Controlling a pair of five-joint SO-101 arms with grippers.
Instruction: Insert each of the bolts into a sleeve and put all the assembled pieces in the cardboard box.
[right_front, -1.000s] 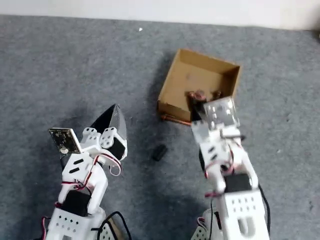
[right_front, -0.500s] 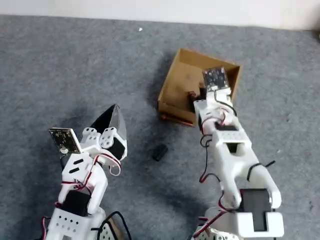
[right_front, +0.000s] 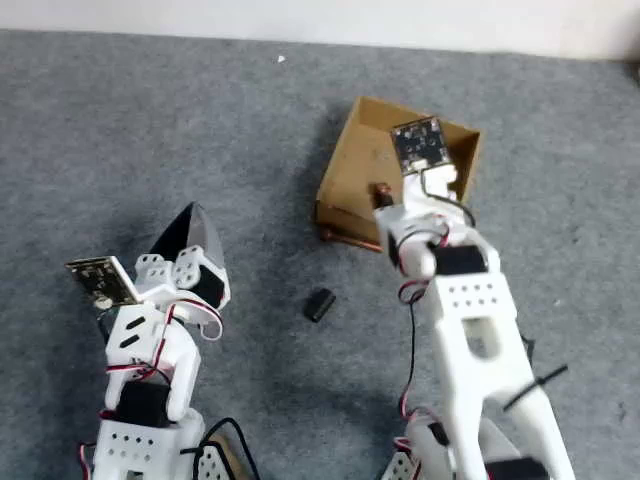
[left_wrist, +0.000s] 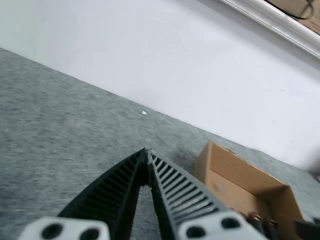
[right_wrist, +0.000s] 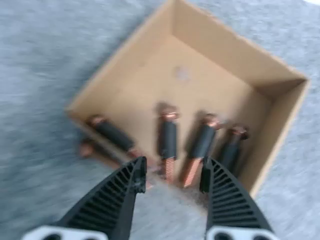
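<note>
My right gripper (right_wrist: 172, 169) hangs spread and empty over the near wall of the cardboard box (right_wrist: 220, 47). Inside lie four sleeved bolts (right_wrist: 168, 140). Three rest side by side, heads toward the box's middle and threaded ends toward that wall, while the fourth slants near a corner. A bare bolt (right_front: 347, 238) lies on the carpet (right_front: 150, 120) along the box's outer wall. A loose sleeve (right_front: 319, 305) lies on its side near the box, long axis slanted. My left gripper (right_front: 190, 235) is clenched on nothing.
</note>
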